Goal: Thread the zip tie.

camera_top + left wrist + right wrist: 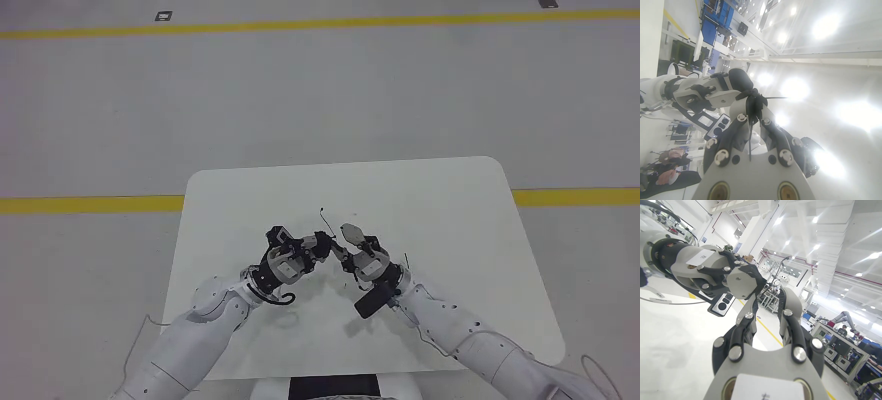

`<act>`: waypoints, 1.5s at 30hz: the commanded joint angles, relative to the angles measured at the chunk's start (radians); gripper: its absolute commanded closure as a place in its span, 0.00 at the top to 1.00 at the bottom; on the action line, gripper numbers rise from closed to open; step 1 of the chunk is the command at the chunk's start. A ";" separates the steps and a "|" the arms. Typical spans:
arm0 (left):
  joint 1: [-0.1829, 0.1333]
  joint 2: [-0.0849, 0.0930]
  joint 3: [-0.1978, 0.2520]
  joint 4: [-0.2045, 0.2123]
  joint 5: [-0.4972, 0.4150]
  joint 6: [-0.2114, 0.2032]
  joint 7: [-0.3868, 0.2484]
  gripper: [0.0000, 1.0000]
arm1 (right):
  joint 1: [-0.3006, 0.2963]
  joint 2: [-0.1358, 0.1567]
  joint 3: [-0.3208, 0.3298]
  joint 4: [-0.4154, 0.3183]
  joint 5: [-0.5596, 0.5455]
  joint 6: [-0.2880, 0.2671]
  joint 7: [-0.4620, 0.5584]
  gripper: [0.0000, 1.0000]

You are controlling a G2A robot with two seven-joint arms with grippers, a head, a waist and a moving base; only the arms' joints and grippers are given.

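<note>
left gripper (753, 106) clamped on zip tie (750, 130) | right gripper (770, 298) parted, just beside it | both above table (450, 200)

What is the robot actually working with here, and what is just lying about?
In the job:
zip tie, pinched in the left gripper
right gripper, open, close beside it

Just around:
table beneath the arms
yellow floor lines
floor marker

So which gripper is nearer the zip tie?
Left. The left gripper is shut on the zip tie; the right gripper is open, close beside it.
</note>
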 commanded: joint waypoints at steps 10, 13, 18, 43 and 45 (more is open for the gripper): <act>0.000 0.000 0.000 0.000 0.000 0.000 0.000 0.00 | -0.003 -0.003 -0.001 0.003 0.000 0.000 -0.012 0.21; 0.000 0.000 0.000 0.000 0.000 0.000 0.000 0.00 | -0.004 -0.005 -0.001 0.003 0.000 0.000 -0.016 0.21; 0.000 0.000 0.000 0.000 0.000 0.000 0.000 0.00 | -0.004 -0.007 0.003 0.005 0.000 0.000 -0.024 0.19; 0.000 0.000 0.000 0.000 0.000 0.000 0.000 0.00 | -0.003 -0.006 0.006 0.001 0.000 0.000 -0.024 0.11; 0.000 0.000 0.000 0.000 0.000 0.000 0.000 0.00 | -0.003 -0.006 0.007 0.001 0.000 0.000 -0.026 0.11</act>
